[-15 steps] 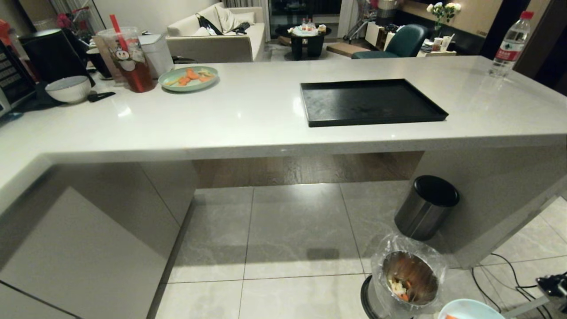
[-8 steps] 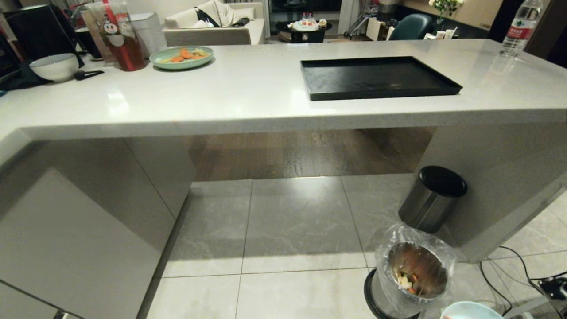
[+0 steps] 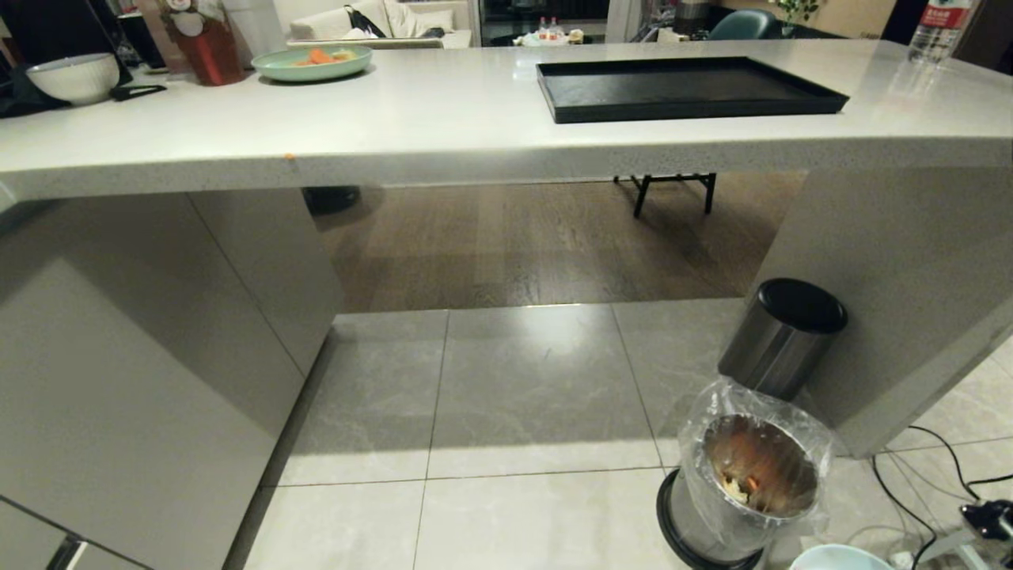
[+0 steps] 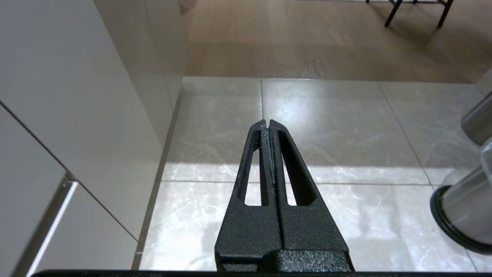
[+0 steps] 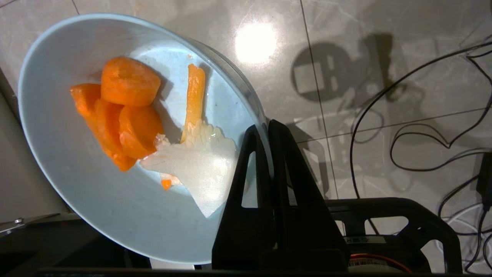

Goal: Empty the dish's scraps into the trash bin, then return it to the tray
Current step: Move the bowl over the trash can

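The left hand point(image 4: 268, 125) hangs low over the tiled floor point(image 3: 522, 396) beside the cabinet front, fingers pressed together with nothing between them.

On the desk point(image 3: 411, 119), far left, stands a white bowl point(image 3: 73, 77). Next to it is a mint-green plate point(image 3: 310, 63) carrying orange pieces. Further right on the desk lies the black tray point(image 3: 688, 87), nothing on it. A water bottle point(image 3: 938, 28) stands at the far right corner.

Below the desk edge, on the floor, stands a steel cylinder bin point(image 3: 783, 336) with a black lid. Just in front of it is the trash bin point(image 3: 752, 475), lined with a clear bag, a few scraps at the bottom.

The right hand point(image 5: 267, 130) is clamped on the rim of the dish point(image 5: 115, 200), one finger inside and one outside. The dish is tilted above the floor, near the trash bin. The scraps point(image 5: 127, 111), carrot slices, a carrot stick and a pale piece, remain inside it.
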`<state>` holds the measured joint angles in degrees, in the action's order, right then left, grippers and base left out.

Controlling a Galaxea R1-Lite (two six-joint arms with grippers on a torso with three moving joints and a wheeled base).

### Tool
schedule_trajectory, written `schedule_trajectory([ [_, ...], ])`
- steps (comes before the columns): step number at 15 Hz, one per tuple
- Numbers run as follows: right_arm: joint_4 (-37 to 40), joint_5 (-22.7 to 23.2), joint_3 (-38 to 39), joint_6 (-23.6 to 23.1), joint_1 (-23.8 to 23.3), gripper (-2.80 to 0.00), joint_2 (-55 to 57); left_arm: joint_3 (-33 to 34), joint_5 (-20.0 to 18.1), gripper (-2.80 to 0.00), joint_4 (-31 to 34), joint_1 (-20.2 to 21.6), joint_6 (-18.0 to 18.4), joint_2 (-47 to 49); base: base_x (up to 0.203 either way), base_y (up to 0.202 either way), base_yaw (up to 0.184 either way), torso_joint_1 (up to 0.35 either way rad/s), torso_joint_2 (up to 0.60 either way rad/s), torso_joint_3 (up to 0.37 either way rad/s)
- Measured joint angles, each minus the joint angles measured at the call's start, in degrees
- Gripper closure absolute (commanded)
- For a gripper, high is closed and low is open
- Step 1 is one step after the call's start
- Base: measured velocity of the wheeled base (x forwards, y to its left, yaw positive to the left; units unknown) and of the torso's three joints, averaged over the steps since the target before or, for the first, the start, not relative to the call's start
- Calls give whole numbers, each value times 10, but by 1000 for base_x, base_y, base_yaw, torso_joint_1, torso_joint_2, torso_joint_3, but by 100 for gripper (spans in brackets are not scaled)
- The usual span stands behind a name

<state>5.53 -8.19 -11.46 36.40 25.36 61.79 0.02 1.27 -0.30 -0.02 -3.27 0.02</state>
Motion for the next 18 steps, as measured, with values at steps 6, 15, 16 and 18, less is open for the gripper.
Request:
schedule_trajectory([
  [6, 0, 0, 3, 0, 1, 0, 4, 0, 0, 0, 0, 0, 0, 0, 0, 0, 0, 0, 0, 0],
  [15, -1, 2, 10, 1, 0, 0, 9, 0, 0, 0, 0, 0, 0, 0, 0, 0, 0, 15, 44, 47],
  [16, -1, 3, 10, 1, 0, 0, 10, 0, 0, 0, 0, 0, 0, 0, 0, 0, 0, 0, 0, 0],
  [18, -2, 3, 9, -1, 0, 0, 10, 0, 0, 0, 0, 0, 0, 0, 0, 0, 0, 0, 0, 0],
])
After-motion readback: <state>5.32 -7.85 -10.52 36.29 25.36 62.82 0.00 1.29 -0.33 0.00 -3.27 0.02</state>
